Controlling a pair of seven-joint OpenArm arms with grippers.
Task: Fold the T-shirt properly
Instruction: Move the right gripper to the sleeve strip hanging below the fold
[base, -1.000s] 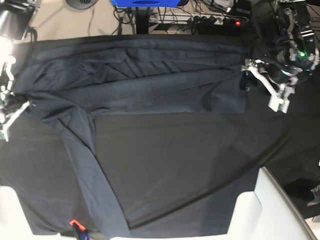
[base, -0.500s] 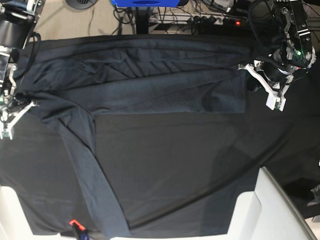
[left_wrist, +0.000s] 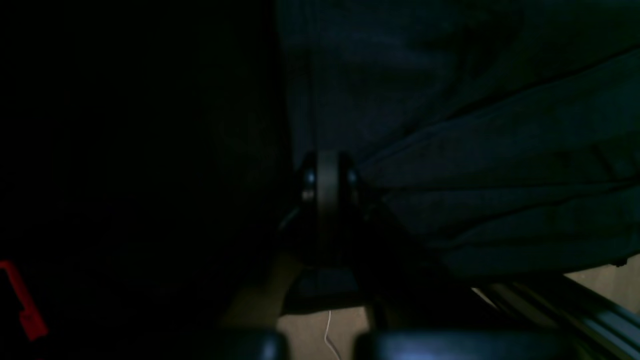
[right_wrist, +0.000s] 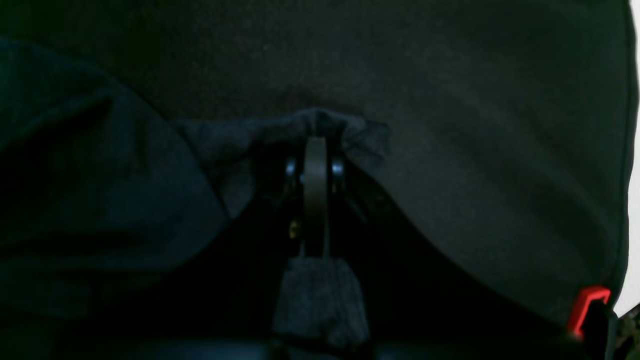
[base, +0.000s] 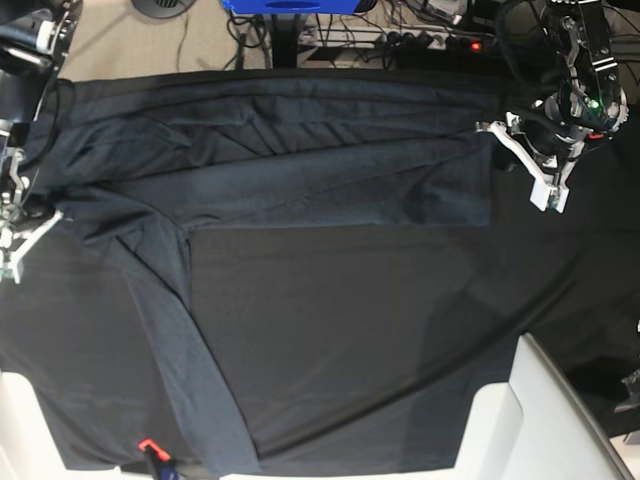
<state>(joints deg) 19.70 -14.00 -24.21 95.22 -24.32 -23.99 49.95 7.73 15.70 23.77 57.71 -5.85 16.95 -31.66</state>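
between our two pincers the t-shirt (base: 290, 170) lies stretched across the far half of the black tablecloth (base: 360, 330), w/ long creases running side to side and one strip of it trailing toward the near edge, ending beside a small red clip (base: 148, 444). our right gripper (base: 30, 215) sits at the shirt's end on the base view's left; its wrist cam shows the jaws pressed together w/ a puckered bunch of grey fabric (right_wrist: 320, 127) pinched at the tips, so it's gripping the shirt. our left gripper (base: 497, 133) sits at the opposite end, jaws closed tight; its wrist cam is very dark, the tips (left_wrist: 327, 170) meet right at the shirt's side edge, w/ folds of cloth fanning away to one side, but we can't tell if fabric is actually caught between them. behind that pincer, past the table edge, cables and a power strip (base: 420, 40) lie on the floor.
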